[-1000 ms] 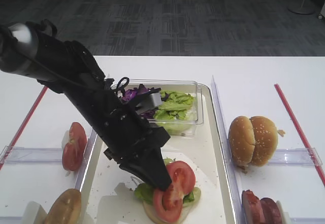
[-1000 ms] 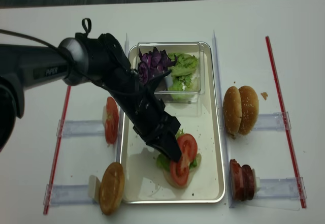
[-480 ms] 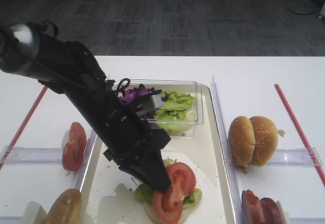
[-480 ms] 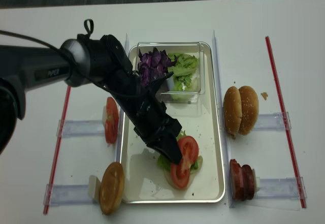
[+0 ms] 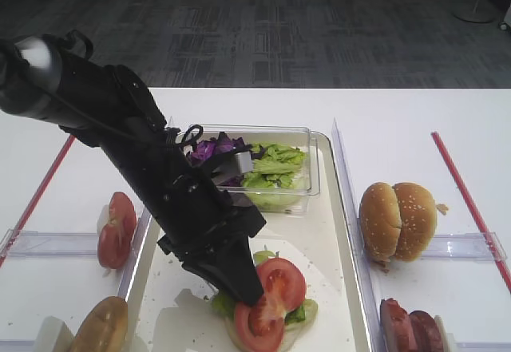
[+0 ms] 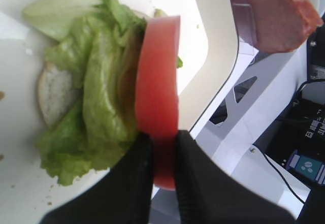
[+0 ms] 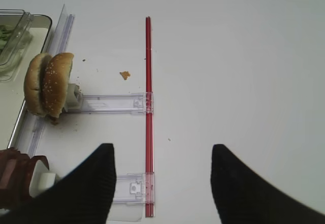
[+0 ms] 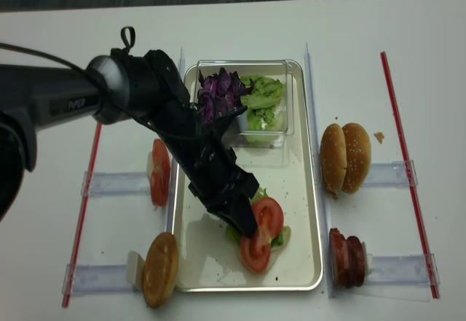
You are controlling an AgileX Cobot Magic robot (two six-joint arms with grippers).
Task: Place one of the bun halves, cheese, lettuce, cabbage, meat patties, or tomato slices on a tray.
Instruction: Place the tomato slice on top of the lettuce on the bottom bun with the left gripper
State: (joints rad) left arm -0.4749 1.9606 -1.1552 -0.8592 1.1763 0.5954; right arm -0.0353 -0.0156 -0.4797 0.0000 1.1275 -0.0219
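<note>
Over the tray (image 8: 306, 190), the left gripper (image 6: 162, 148) is clamped on a tomato slice (image 6: 158, 102) above lettuce (image 6: 101, 97) and a bun half (image 6: 53, 94). Right gripper (image 7: 162, 183) hangs open, empty.

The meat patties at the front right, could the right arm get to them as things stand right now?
Probably yes. The right claw hangs over bare table, holding nothing, and the meat patties stand just to its left with nothing between. The left claw is busy over the tray, pinching a tomato slice.

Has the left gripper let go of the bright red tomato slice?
No, the left gripper pinches the bright red tomato slice on edge.
</note>
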